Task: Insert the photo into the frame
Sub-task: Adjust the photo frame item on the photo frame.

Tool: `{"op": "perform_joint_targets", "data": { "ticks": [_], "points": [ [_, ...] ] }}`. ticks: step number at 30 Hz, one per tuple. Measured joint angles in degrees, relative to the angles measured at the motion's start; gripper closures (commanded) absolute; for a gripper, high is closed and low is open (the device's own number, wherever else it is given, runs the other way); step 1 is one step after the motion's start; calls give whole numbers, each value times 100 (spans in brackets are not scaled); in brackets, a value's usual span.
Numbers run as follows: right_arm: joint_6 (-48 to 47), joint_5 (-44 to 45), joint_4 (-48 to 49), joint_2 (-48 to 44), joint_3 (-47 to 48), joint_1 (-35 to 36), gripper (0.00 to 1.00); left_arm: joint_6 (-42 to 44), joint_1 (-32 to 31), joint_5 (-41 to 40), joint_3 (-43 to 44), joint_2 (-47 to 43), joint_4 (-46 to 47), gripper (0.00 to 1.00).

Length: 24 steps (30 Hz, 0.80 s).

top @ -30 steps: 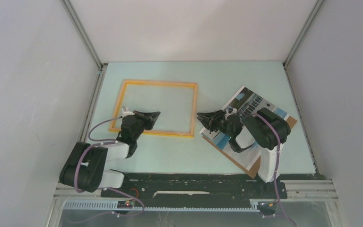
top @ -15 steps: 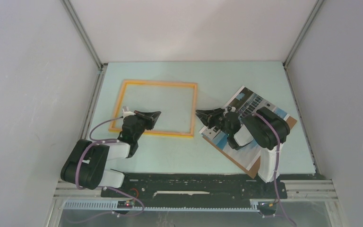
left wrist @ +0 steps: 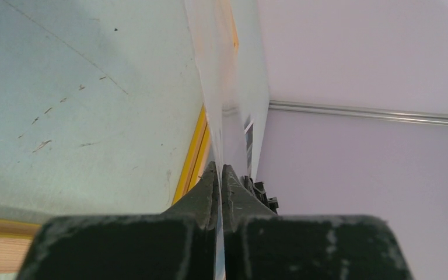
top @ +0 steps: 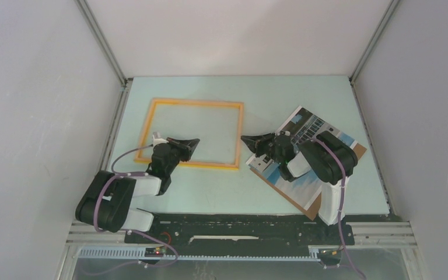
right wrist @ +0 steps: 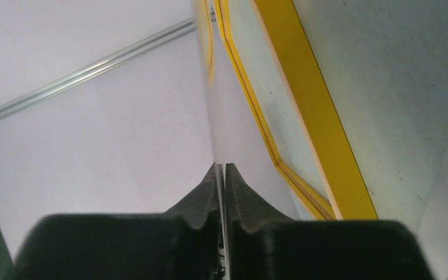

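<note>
- From above, the clear pane (left wrist: 219, 140) can hardly be made out. It shows properly only in the wrist views, as a thin glassy sheet seen edge-on.
- The left gripper (top: 193, 142) has its fingers pressed together on one edge of that pane, which runs out from between the fingertips.
- The right gripper (top: 245, 139) is likewise pinched on the pane from the opposite side, its fingertips meeting on the sheet.
- The two grippers point at each other over the right half of the frame (top: 198, 102), whose yellow-orange rim lies flat on the table (top: 303, 93).
- Whether the pane rests on the rim or hangs just above it cannot be told.
- The left arm covers part of the near side of the rim, and the right gripper's tip overlaps the right rail.
- Through the frame's opening the pale green table surface shows.
- The photo (top: 303, 123) lies outside the frame, to its right, picture side up and turned at an angle.
- The right arm hides its middle and part of its right side.
- The photo sits on a brown backing board (top: 359, 150), of which only a corner and a near edge strip peek out.
</note>
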Motion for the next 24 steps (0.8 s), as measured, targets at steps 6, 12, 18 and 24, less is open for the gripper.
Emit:
{"op": "perform_joint_targets", "data": {
  "ticks": [6, 12, 18, 24],
  "points": [
    [-267, -52, -122, 66, 256, -20, 100, 39, -2, -4, -72, -42, -166, 47],
    [-879, -560, -114, 433, 748, -234, 100, 566, -17, 9, -72, -992, -1622, 16],
    [-1408, -1405, -116, 938, 1364, -629, 100, 1537, 262, -42, -57, -2944, -3987, 0],
    [-1453, -1945, -28, 1445, 1714, -782, 100, 2577, 852, -103, 516, -4212, -6363, 0]
  ]
}}
